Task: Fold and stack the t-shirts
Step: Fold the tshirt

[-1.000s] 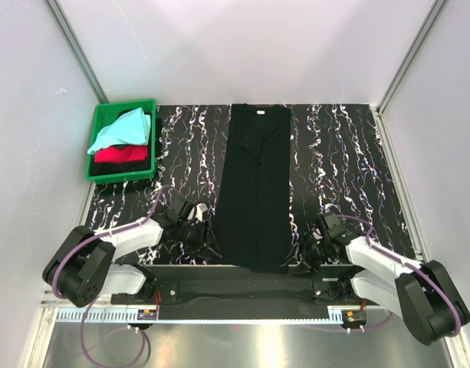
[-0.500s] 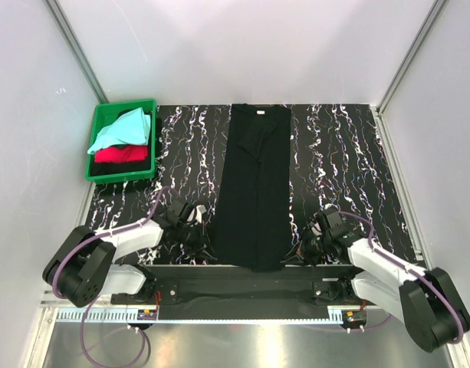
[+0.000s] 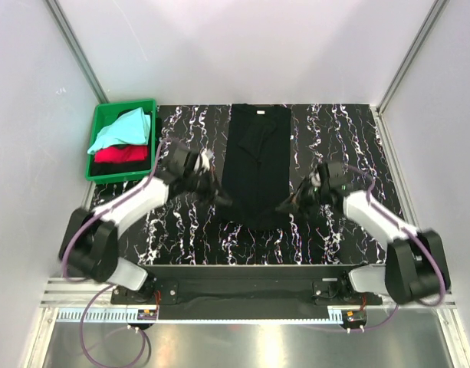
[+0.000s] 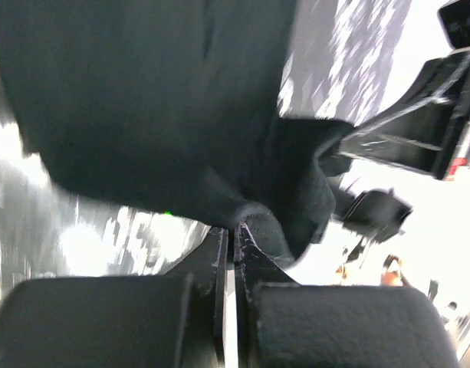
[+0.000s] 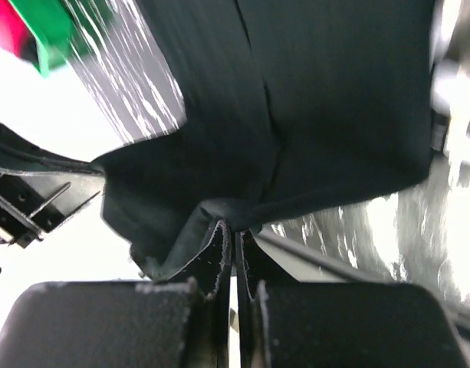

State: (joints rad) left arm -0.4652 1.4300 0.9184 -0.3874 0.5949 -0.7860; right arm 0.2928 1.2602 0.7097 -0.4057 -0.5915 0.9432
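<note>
Your left gripper [image 3: 221, 202] and right gripper [image 3: 287, 205] each clamp a hem corner of the black tee [image 3: 258, 153], one per side, probably so it folds squarely toward the collar ahead.

Bright light, motion-blurred wrist views

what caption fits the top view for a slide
Left gripper and right gripper pinch the black t-shirt by its near corners
</note>
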